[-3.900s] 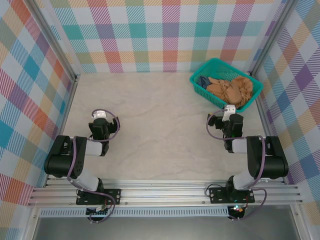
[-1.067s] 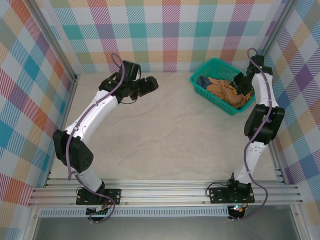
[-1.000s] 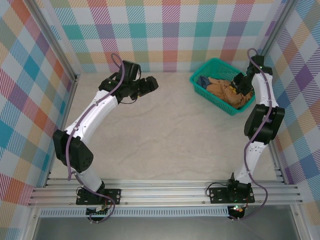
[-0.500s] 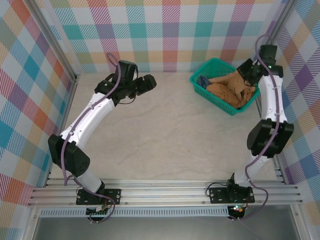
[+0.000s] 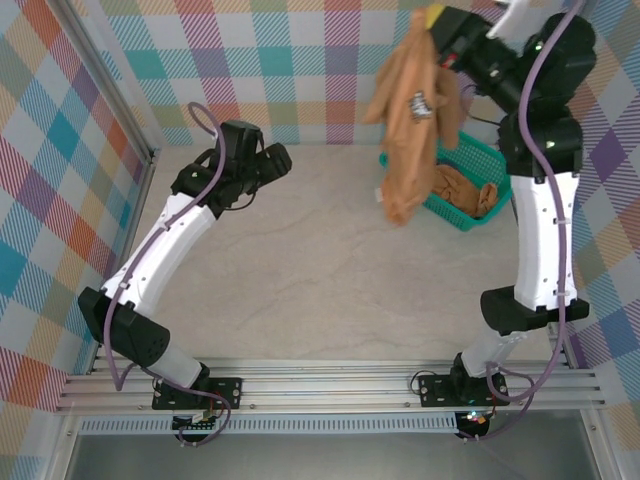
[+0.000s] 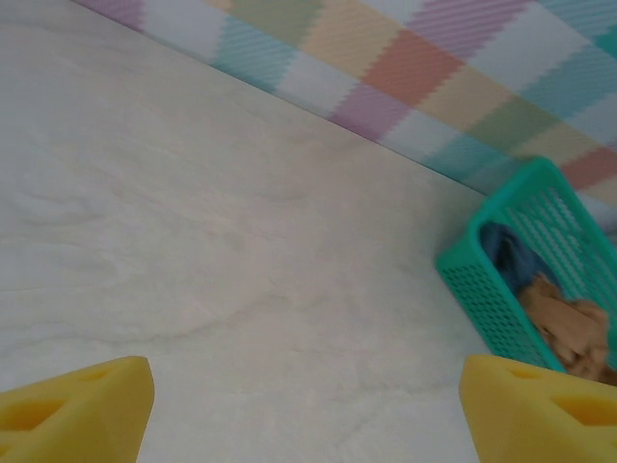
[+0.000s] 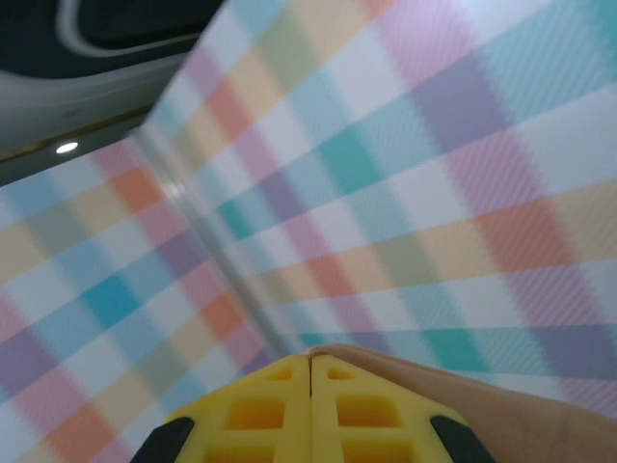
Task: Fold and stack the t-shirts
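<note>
The task looks barely begun: nothing lies folded on the bench [image 5: 320, 260]. The right end effector [image 5: 437, 30], pinched shut on one t-shirt [image 5: 410, 130], holds it high above the basket [image 5: 480, 150], the cloth hanging straight below. More shirts [image 5: 462, 190] lie crumpled in the basket. The left end effector [image 5: 275, 160] hovers wide open, left of the basket.

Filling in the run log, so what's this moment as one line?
right hand: shut on t-shirt, held high, hanging free | left hand: open, empty, over table | more shirts: in basket
</note>
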